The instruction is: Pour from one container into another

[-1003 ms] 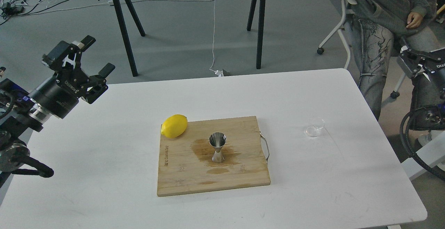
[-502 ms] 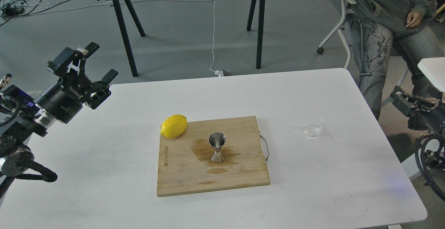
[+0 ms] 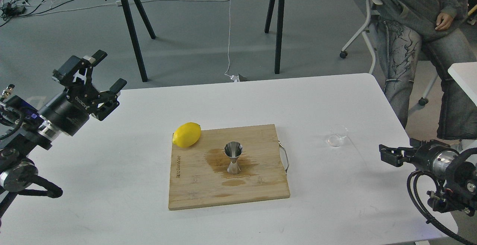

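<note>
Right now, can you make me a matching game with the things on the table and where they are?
Things:
1. lemon
2. steel jigger
3. clear cup
4. left gripper

Places or states:
A. standing upright on the wet patch in the middle of the cutting board
B. on the bare white table, right of the board
C. open, up in the air at the table's far left corner
D. lying at the board's far left corner

Pairs: 1-D, 2-A, 3-B, 4-C

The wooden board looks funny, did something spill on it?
Yes. A dark wet patch stains the wooden board around the foot of the steel jigger, like spilled liquid. The jigger stands upright.
</note>
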